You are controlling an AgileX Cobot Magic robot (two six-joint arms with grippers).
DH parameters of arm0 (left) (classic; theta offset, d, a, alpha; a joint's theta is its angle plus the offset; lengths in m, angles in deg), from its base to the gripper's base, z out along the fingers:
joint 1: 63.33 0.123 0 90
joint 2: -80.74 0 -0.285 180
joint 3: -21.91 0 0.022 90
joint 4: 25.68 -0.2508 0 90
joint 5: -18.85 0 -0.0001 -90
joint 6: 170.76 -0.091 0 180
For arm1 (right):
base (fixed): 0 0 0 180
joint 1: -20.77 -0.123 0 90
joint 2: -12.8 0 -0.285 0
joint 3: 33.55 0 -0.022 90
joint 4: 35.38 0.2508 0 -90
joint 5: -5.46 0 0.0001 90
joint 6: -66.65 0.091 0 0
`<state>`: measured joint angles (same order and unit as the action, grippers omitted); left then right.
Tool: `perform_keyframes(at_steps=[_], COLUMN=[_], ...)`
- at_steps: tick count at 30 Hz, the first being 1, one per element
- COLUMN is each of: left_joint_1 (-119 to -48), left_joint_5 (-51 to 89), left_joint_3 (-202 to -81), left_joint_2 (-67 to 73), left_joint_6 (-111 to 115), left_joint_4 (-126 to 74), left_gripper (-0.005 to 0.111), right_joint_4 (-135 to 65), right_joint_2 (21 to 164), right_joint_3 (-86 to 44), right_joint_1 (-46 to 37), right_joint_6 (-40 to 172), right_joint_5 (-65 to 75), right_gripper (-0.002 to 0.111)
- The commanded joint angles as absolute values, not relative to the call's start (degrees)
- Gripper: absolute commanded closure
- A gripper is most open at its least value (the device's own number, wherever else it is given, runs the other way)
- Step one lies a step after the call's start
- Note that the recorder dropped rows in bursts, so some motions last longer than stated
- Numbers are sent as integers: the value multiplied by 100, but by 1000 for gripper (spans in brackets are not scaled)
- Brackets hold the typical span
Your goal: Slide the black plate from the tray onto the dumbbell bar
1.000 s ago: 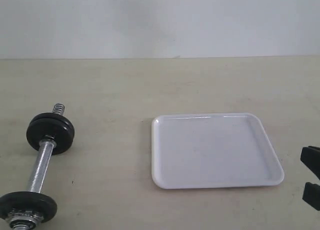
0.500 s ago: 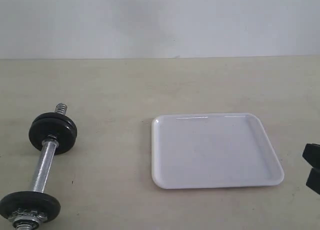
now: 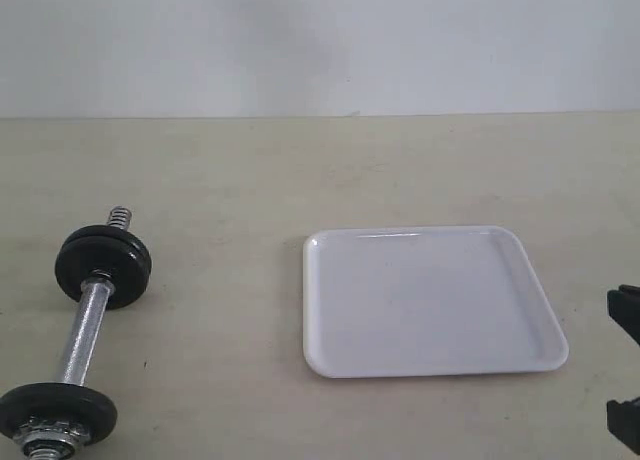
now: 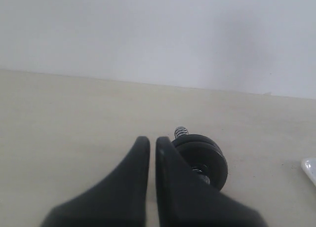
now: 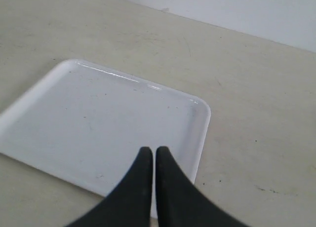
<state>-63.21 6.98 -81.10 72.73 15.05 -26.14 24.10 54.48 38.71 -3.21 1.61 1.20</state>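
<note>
**Q:** Nearest first: how do your grippers stand?

**A:** My left gripper point(image 4: 152, 143) has its fingers pressed together on nothing, just short of the dumbbell. My right gripper point(image 5: 150, 150) is likewise closed and empty, and hangs clear of the tray point(image 3: 312, 310).

**Q:** And the task's things, going outward?

**A:** The bar point(image 3: 82, 330) lies on the table point(image 3: 220, 180) at my left, well apart from the tray. A single disc point(image 3: 55, 412) sits on its near end. The tray holds nothing. The far end of the bar carries what looks like two discs face to face, with bare thread point(image 3: 119, 216) beyond them. I take the outer one to be the black plate point(image 4: 196, 137), though I cannot tell the two apart.

**Q:** What is left to do?

**A:** In my judgement, nothing of the sliding itself. No nut shows outside that plate, so whether it is locked on I cannot tell.
</note>
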Motion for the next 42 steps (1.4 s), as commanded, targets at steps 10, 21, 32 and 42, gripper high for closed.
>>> perform_keyframes(at_steps=[10,21,32,42], left_joint_1=[-6298,-6298,-6298,-6298], left_joint_5=[752,752,752,752], left_joint_3=[-8088,-8088,-8088,-8088], left_joint_2=[7296,7296,7296,7296], left_joint_6=[1474,1474,1474,1474], left_joint_4=[-2607,-2607,-2607,-2607], left_gripper=[102,102,102,102], right_joint_4=[4264,5793,5562,5217], right_joint_2=[5000,3802,3438,3046], right_joint_3=[3895,3895,3994,4367], right_joint_1=[-308,29,411,491], right_joint_6=[19,19,19,19], right_joint_5=[99,405,912,1024], right_gripper=[108,108,108,108])
